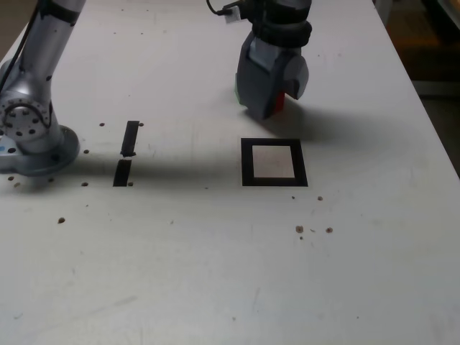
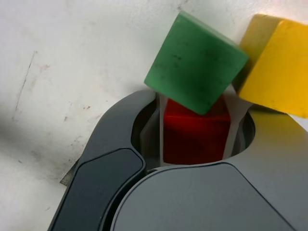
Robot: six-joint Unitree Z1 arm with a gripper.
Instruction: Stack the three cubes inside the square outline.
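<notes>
Technician: Where are the task's cubes located?

Supervisor: The wrist view shows the red cube (image 2: 196, 139) between the fingers of the gripper (image 2: 197, 126). The green cube (image 2: 195, 62) lies just beyond the fingertips, overlapping the red one in that view; contact between them cannot be confirmed. The yellow cube (image 2: 279, 67) lies beside the green.

Technician: What is the state of the fingers?

Supervisor: They stand apart, one on each side of the red cube. The pictures do not show whether they press on it, so a firm clamp cannot be confirmed.

Technician: Why is the gripper positioned this way?

Supervisor: Probably to take the red cube by opposite faces, leaving its top free to bear another cube. The neighbours sit close, so a sideways move could disturb the green one; a straight lift appears safer.

Technician: And the destination?

Supervisor: The square outline (image 1: 248, 162) lies nearer the exterior view's bottom edge than the gripper. No cube stands in it, so the stack has no base there. Its tape border presumably serves as the centring reference for the first cube.
</notes>
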